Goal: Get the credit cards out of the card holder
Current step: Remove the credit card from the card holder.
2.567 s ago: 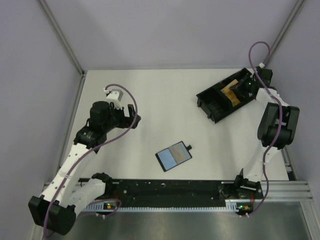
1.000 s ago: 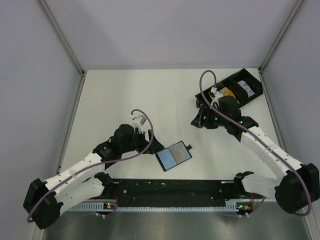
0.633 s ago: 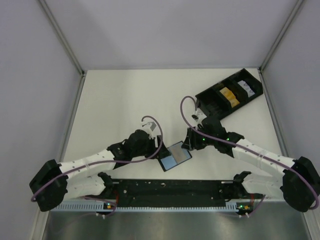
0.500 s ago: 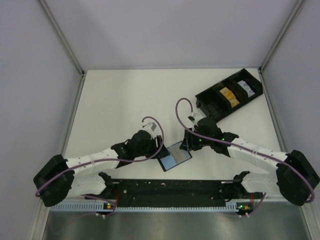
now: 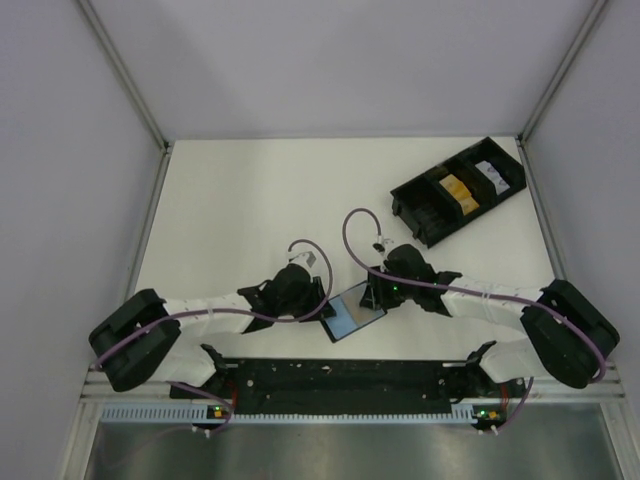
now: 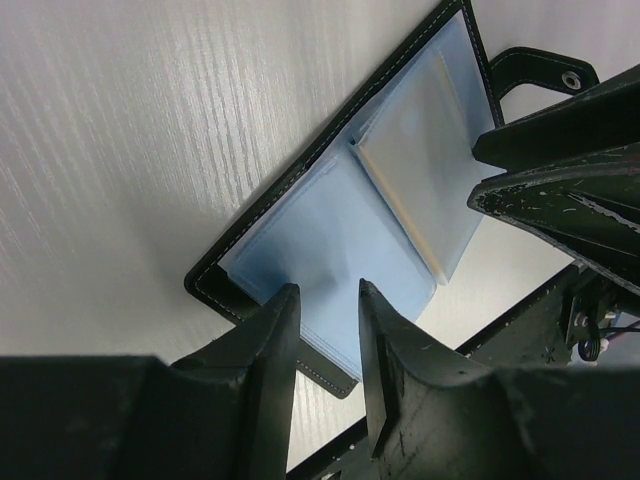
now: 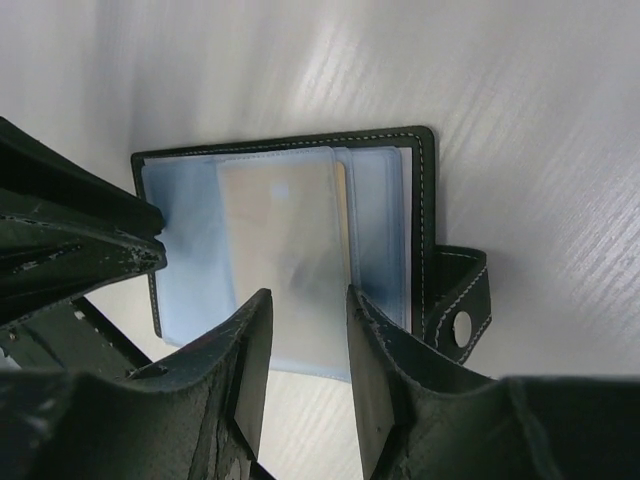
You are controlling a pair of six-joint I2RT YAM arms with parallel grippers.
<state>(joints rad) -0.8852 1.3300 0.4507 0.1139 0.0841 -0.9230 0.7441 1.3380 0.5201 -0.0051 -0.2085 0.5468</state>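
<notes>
The left gripper [image 6: 327, 290], its jaws a narrow gap apart with nothing visibly pinched, hovered at one corner of the open card holder [image 6: 300, 225]. The right gripper [image 7: 307, 293], likewise slightly parted and empty, hung over a clear sleeve [image 7: 280, 165] holding a pale credit card [image 7: 285, 240] near the snap tab [image 7: 455, 305]. The holder lay flat on the white table [image 5: 250, 200] between the arms, well apart from the black tray [image 5: 420, 215]; by my judgement the left needed to pin the cover while the right nipped only the card's edge and drew it along the sleeve, lest the holder lift.
</notes>
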